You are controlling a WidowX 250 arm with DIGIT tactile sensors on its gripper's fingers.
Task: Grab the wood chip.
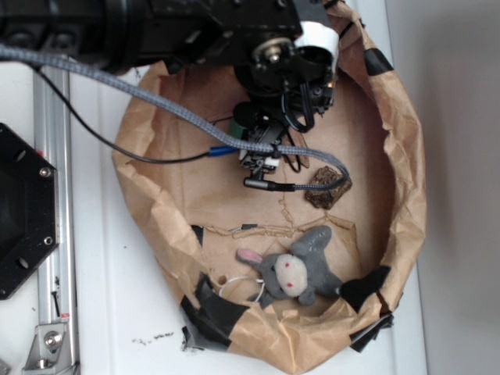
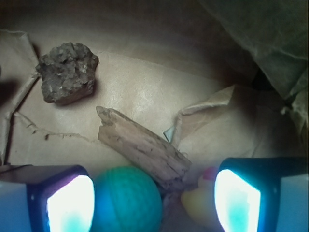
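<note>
While the gripper (image 2: 154,193) hangs with its jaws spread wide and empty, we see the wood chip (image 2: 142,147) lying on the brown paper (image 2: 145,92) between and just ahead of the fingertips. We note a green ball (image 2: 126,200) touching its near end and a dark rock (image 2: 66,72) beyond it.

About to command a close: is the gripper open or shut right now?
Open. In the wrist view the gripper has its two fingers far apart, with the wood chip lying free between and ahead of them.
</note>
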